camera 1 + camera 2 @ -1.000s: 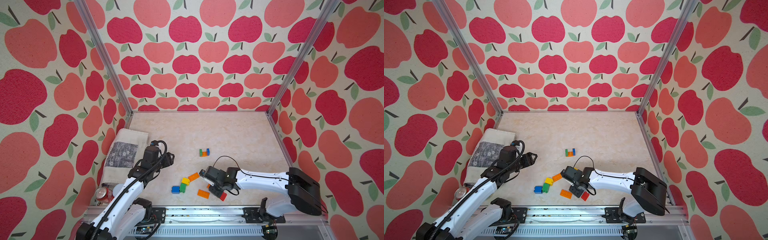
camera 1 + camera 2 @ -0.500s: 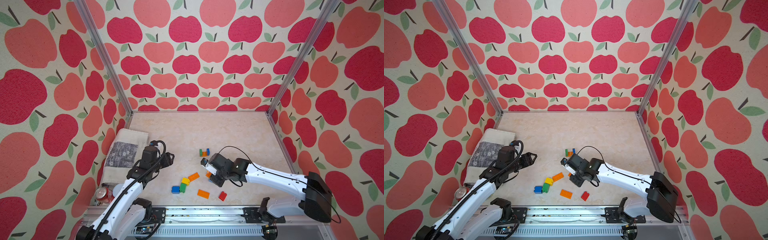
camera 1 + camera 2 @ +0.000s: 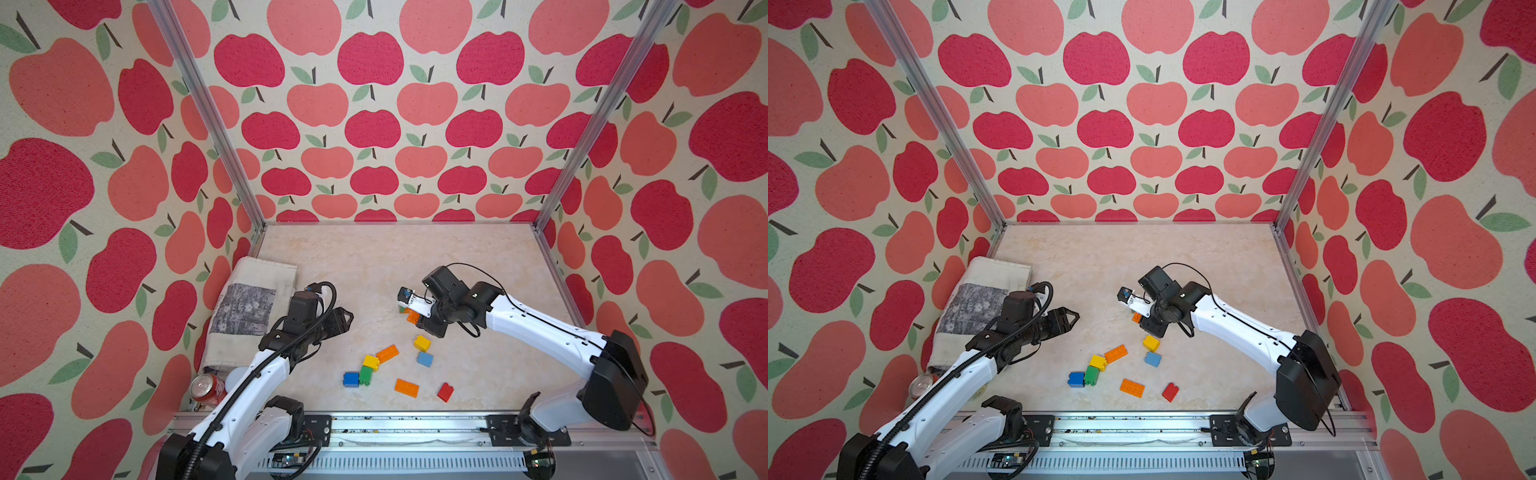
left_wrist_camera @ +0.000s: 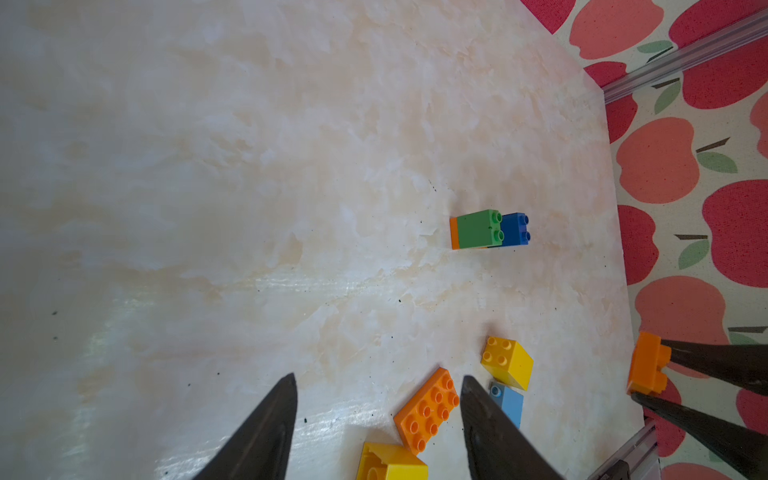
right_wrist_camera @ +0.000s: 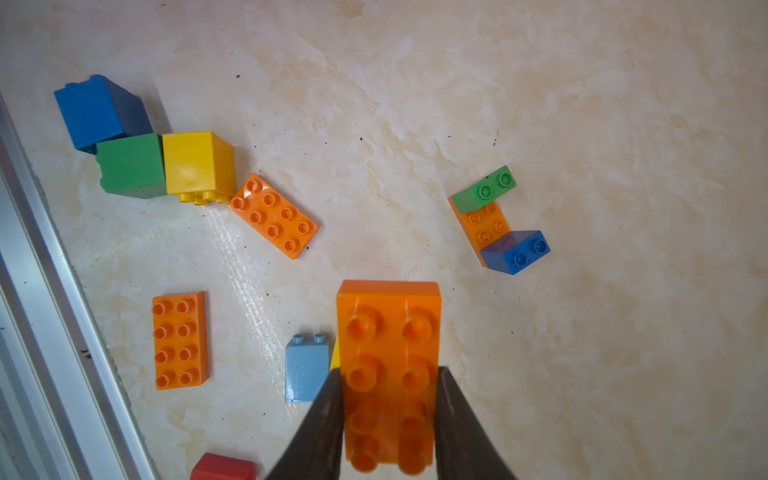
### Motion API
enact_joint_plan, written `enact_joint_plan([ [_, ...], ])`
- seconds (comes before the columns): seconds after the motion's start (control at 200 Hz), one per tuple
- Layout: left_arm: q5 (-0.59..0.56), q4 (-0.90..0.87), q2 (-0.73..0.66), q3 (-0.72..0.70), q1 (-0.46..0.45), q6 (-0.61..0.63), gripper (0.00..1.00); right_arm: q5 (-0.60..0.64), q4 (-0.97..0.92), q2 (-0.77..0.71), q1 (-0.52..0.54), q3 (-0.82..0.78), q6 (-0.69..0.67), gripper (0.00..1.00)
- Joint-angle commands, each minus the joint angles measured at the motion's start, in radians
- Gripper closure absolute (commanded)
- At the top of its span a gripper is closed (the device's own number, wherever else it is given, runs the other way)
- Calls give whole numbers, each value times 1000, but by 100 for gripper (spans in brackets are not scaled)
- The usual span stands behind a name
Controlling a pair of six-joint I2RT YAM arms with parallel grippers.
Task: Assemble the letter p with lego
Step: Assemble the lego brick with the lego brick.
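Observation:
My right gripper (image 5: 390, 372) is shut on a long orange lego brick (image 5: 388, 332), held above the table; the same brick shows in a top view (image 3: 412, 316). Just beyond it lies a small lego assembly (image 5: 486, 220), an orange plate with a green and a blue brick on it, also seen in the left wrist view (image 4: 482, 229). My left gripper (image 3: 347, 320) hovers open and empty to the left (image 4: 379, 377). Loose lego lies near the front: orange plates (image 3: 387, 353) (image 3: 407, 387), yellow (image 3: 422, 343), light blue (image 3: 424, 359), green (image 3: 365, 375), blue (image 3: 351, 379), red (image 3: 445, 392).
A folded cloth (image 3: 253, 307) lies along the left wall, with a red soda can (image 3: 206, 387) at its near end. An aluminium rail (image 3: 374, 419) runs along the front edge. Apple-patterned walls close in the other three sides.
My right gripper has carried the orange brick from near the front edge, by the red brick, back toward the green-orange-blue assembly. The left arm has barely moved.

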Motion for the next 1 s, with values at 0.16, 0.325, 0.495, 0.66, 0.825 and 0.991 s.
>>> enact_joint_plan([
  [0.16,49,32,33,2,3,18,36,-192,-163,166,-95,224,-314,81],
  [0.325,64,46,30,-10,-1,0,36,-192,-213,270,-140,322,-442,82],
  [0.495,71,57,40,-21,-4,-2,35,-144,-301,408,-166,480,-506,81],
  [0.66,87,79,46,-30,-12,-6,35,-78,-376,529,-172,597,-560,81],
  [0.825,84,86,45,-36,-19,-1,35,-86,-399,576,-178,652,-575,81],
  [0.991,79,90,61,-34,-21,1,35,-81,-445,631,-171,720,-587,81],
])
